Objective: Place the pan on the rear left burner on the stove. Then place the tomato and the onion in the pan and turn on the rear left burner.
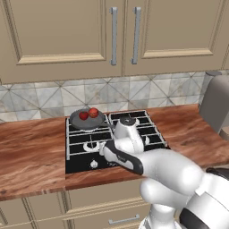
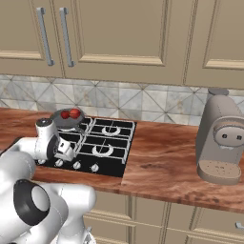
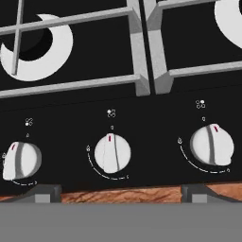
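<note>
Fingers [image 3: 45, 193] of the gripper [image 3: 120, 194] stand wide apart with nothing between them, their two dark tips rising on either side of the middle knob [image 3: 112, 153] in the hand view. That spread makes sense for the step in hand: the hand looks down on the front strip of the stove [image 1: 80, 165], and open jaws leave room to close around a knob and twist it. Which knob governs the rear left burner I cannot tell for sure; each has a small dot diagram above it, too fine to read with confidence.

The pan [image 1: 87, 120] already sits at the back left of the stove, on the grate of the rear left burner, which the pan itself covers. It is placed there because the task wants cooking on that burner, and it keeps the food clear of the arm working at the front. Inside it lie two round reddish things [image 1: 88, 113], close together; I judge them to be the tomato and the onion, though I cannot tell which is which. So lighting the burner appears to be what is left.

Counted: one pan, two pieces of food in it, four burners on the stove in the right base view, three knobs in the hand view, each with a red mark near the top. One grey coffee machine [image 2: 221, 143] stands well apart on the wooden counter [image 2: 162, 157].
</note>
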### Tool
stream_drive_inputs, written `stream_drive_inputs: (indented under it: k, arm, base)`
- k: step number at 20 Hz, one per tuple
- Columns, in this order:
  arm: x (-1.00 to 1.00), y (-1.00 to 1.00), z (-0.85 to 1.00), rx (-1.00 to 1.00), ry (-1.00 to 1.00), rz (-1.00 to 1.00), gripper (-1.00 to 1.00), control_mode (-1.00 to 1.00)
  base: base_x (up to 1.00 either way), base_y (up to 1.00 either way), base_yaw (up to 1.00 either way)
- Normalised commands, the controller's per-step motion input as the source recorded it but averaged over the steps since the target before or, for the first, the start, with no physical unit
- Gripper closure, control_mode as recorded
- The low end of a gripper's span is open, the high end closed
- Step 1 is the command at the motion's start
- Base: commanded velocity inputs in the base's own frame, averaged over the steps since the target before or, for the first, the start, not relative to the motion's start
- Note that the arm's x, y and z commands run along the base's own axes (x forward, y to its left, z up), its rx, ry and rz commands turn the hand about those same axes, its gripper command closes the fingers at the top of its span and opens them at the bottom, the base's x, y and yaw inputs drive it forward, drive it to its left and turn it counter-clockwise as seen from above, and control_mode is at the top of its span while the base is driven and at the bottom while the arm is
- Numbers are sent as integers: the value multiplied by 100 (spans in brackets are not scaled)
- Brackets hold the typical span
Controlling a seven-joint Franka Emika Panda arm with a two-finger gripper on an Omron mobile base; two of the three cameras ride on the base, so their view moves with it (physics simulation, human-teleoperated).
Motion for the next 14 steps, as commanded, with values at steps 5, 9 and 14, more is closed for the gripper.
stream_drive_inputs:
  k: [5, 9, 14]
  arm:
    - [24, 0, -3, 0, 0, 0, -100, -100]
    - [34, 0, 0, 0, 0, 0, -100, -100]
    - [7, 0, 0, 0, 0, 0, -100, -100]
  base:
    - [0, 0, 0]
    - [0, 0, 0]
    - [0, 0, 0]
